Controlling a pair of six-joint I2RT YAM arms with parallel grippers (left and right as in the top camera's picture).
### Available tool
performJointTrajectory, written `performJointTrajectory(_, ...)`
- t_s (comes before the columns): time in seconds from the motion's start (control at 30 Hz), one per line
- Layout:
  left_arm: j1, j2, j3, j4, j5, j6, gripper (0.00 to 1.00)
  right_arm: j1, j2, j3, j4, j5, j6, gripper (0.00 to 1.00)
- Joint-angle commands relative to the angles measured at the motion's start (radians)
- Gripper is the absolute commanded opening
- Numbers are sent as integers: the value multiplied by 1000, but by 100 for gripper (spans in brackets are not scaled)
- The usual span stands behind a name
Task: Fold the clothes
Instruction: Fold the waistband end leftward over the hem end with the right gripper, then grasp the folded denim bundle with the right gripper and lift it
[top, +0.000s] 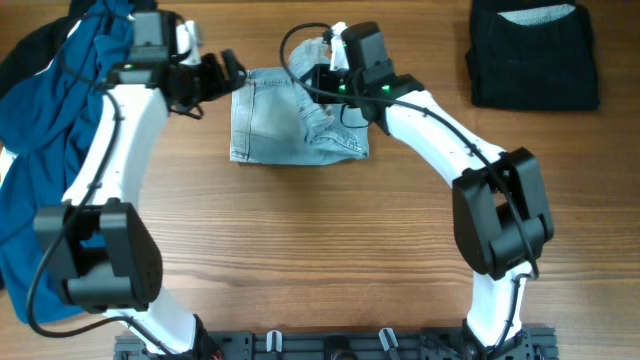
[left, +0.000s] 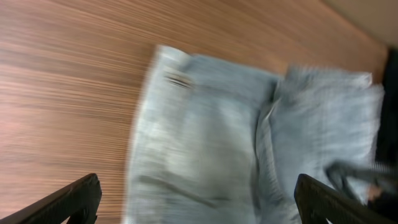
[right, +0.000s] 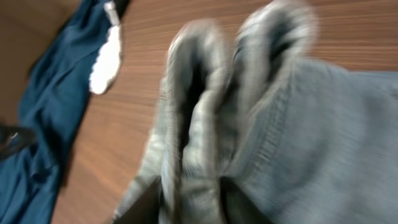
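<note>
Pinching denim shorts (top: 278, 122), right hand (right: 193, 204), left hand (left: 200, 198) spread

We saw pale, faded light-blue denim shorts (top: 270, 120) at twelve o'clock, a deep-blue garment (top: 40, 120) at nine, a black garment (top: 535, 65) at two, all on the streaked brown wood-grain table (top: 320, 240).

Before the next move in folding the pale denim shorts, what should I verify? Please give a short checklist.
1. Hold: right gripper pinches a bunch of the pale light-blue denim shorts: ok.
2. Free hand: left gripper open and empty: ok.
3. Position: left gripper just beyond the shorts' left edge: ok.
4. Flatness: the pinched part is bunched and raised: not ok.
5. Clearance: deep-blue garment apart from the shorts: ok.
6. Pinch depth: blurred, cannot tell.
</note>
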Motion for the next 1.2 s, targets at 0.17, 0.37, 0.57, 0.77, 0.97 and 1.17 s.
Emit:
performJointTrajectory(0.17,198,-24,-6,-39,-15,-32,100,76,-6,43,54,-161,-101,93)
performJointTrajectory(0.37,148,-22,-6,-38,-15,21,100,-71,-70,82,-235,-103,-249,95)
performJointTrajectory(0.57,110,-10,-6,-34,-64,25,99,-104,18,82,-397,-35,-450,81)
performJointTrajectory(0.77,110,8,-6,-35,-64,40,100,-71,109,82,-433,-46,-573,59)
performJointTrajectory(0.97,110,10,-6,-36,-64,41,100,-117,186,78,-469,56,-542,45)
performJointTrajectory(1.17,109,10,-6,-38,-64,43,100,-216,193,78,-451,106,-550,50)
